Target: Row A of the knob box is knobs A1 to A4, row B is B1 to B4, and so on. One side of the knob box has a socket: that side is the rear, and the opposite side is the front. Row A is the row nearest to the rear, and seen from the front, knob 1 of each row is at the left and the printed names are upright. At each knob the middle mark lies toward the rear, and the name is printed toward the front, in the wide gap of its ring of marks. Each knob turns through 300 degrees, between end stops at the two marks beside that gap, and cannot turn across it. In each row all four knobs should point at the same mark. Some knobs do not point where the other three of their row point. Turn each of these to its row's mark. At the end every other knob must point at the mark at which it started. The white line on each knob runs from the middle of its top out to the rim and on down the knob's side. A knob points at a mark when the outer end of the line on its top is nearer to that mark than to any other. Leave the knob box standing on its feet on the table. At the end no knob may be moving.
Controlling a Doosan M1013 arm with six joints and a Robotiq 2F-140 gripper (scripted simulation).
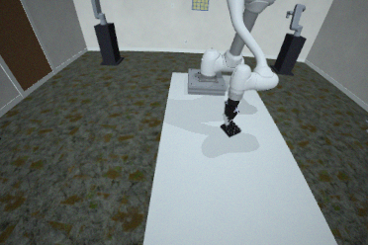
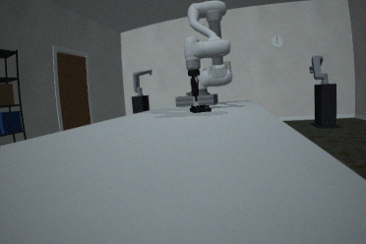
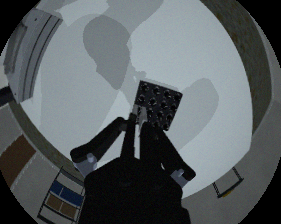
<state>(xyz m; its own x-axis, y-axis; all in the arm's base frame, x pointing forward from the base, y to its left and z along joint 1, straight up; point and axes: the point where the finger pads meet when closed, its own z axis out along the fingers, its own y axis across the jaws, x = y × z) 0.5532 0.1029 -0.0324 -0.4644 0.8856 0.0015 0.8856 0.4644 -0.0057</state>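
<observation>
The knob box [image 1: 231, 129] [image 2: 201, 109] [image 3: 160, 109] is a small black square box with several dark knobs. It stands on the white table [image 1: 213, 191] [image 2: 197, 175] [image 3: 201, 55] just in front of the arm's base. My gripper [image 1: 229, 121] [image 2: 196, 102] [image 3: 138, 110] points down onto the box. In the wrist view its fingers are drawn close together around a knob at the box's near left edge. The knob itself is mostly hidden between the fingertips. The white lines and printed names are too small to read.
The arm's grey base plate [image 1: 205, 83] sits at the table's far end. Two other small arms on dark pedestals [image 1: 109, 42] [image 1: 292, 49] stand on the floor by the back wall. A shelf [image 2: 10, 96] stands at the left wall.
</observation>
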